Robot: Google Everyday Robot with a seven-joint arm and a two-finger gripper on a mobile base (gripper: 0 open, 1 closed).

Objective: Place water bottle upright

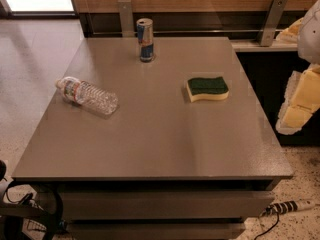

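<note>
The water bottle (88, 95) is a small clear ribbed bottle with a white cap and a red, white and blue label near the neck. It lies on its side at the left of the grey table (150, 144), with the cap pointing to the left edge. My gripper (296, 111) is a white and yellowish shape at the right edge of the view. It hangs beyond the table's right side, far from the bottle and holding nothing that I can see.
A slim blue-and-silver drink can (145, 40) stands upright at the back middle of the table. A green-and-yellow sponge (207, 88) lies right of centre. A wooden wall with metal brackets (270, 20) runs behind. A power strip (290, 206) lies on the floor at the lower right.
</note>
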